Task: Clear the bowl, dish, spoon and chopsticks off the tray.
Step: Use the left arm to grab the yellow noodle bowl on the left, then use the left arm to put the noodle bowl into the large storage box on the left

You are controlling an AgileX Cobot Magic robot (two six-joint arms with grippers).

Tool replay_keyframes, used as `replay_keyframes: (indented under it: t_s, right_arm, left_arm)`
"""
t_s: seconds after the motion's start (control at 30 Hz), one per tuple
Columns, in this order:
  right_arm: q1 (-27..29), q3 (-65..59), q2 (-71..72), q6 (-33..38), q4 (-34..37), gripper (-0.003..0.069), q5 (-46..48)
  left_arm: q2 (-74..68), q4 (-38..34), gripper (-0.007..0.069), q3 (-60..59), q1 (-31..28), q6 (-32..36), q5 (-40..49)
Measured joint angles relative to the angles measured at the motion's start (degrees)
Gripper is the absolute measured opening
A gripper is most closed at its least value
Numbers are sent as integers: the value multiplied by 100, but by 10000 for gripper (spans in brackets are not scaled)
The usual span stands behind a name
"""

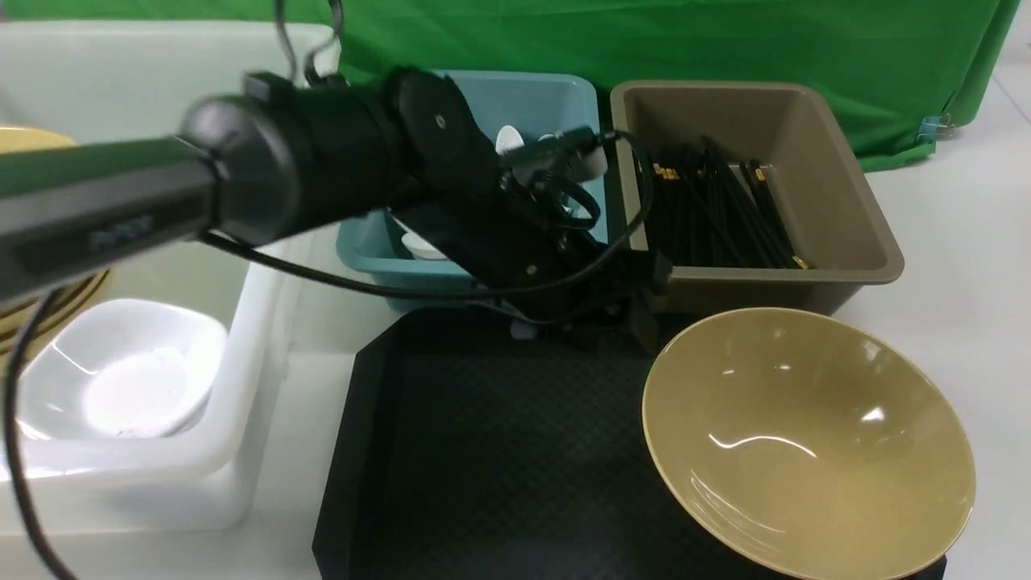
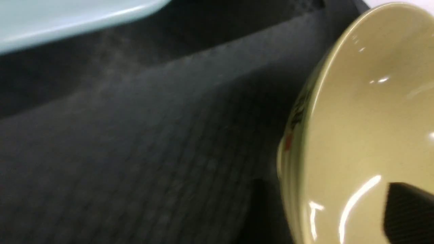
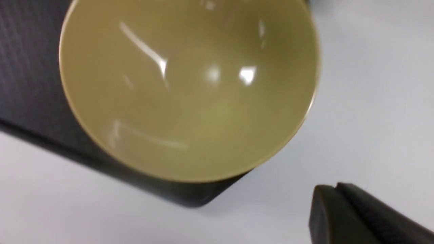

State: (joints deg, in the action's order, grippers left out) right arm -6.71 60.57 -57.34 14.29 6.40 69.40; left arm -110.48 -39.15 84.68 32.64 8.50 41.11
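Note:
The mustard-yellow bowl [image 1: 805, 443] stands on the right of the black tray [image 1: 483, 459]. My left gripper [image 1: 636, 318] hangs at the tray's far edge by the bowl's rim. In the left wrist view the left gripper [image 2: 325, 210] is open. One of its fingers [image 2: 407, 210] is over the bowl's [image 2: 366, 128] inside and the other is outside the rim. My right gripper [image 3: 334, 189] is shut with nothing in it, over the white table beside the bowl [image 3: 190, 88]. White spoons are in the blue bin. Black chopsticks [image 1: 725, 209] lie in the brown bin. A white dish [image 1: 121, 370] rests in the white tub.
Behind the tray stand a blue bin [image 1: 564, 105] holding white spoons and a brown bin [image 1: 838, 185]. A large white tub [image 1: 250, 322] fills the left side. My left arm [image 1: 282, 169] crosses in front of the blue bin. A green cloth [image 1: 725, 40] hangs at the back.

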Motion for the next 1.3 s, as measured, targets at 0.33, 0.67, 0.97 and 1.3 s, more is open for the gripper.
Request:
replay_keyframes:
  t_s: [0.33, 0.67, 0.97, 1.3]
  right_arm:
    - [6, -97, 85, 0, 131, 6, -253]
    - [6, 11, 85, 298, 696, 6, -308]
    - [-259, 2137, -792, 1028, 2543, 6, -127]
    - [-3041, 5650, -3493, 721, 1845, 6, -82]
  left_arm:
    - [-673, -462, 582, 0, 554, 803, -396]
    - [-616, -167, 20, 75, 408, 563, -278]
    - [925, 34, 10, 1501, -1619, 458, 1472]
    - [2266, 614, 11, 1302, -5259, -6, 2237]
